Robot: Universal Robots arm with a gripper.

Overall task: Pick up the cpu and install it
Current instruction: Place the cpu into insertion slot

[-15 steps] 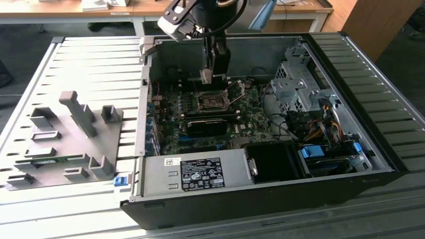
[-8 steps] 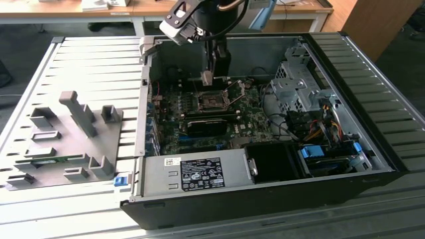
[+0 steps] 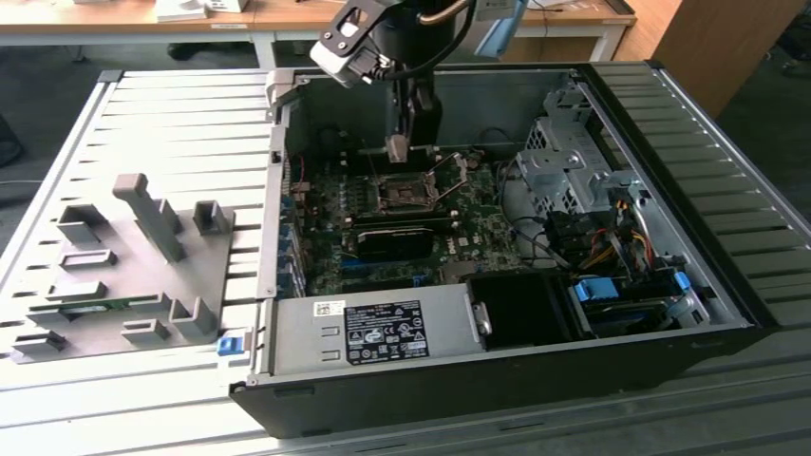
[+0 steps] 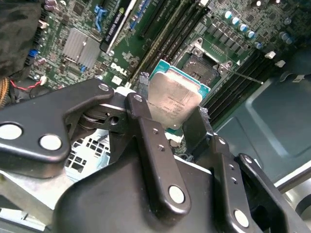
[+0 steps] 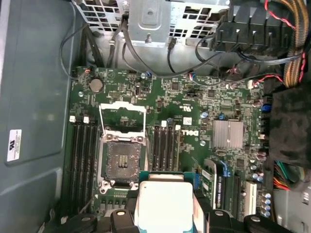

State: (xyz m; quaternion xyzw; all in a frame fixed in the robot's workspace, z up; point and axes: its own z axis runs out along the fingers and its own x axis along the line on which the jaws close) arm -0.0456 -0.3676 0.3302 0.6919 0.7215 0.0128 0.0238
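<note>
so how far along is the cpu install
Pickup looks done: the end effector is shut on the cpu. In hand: the cpu hangs above the motherboard, near the socket. Left: the socket lies open and empty, so the cpu is not yet seated.

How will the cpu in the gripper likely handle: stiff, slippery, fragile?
Probably stiff: the cpu looks like a flat metal-topped plate and shows no bend between the fingers. Its smooth silver top suggests it may be slippery, so an edge grip could slip. Likely light for its size, being thin, and possibly fragile if dropped onto the open socket.
</note>
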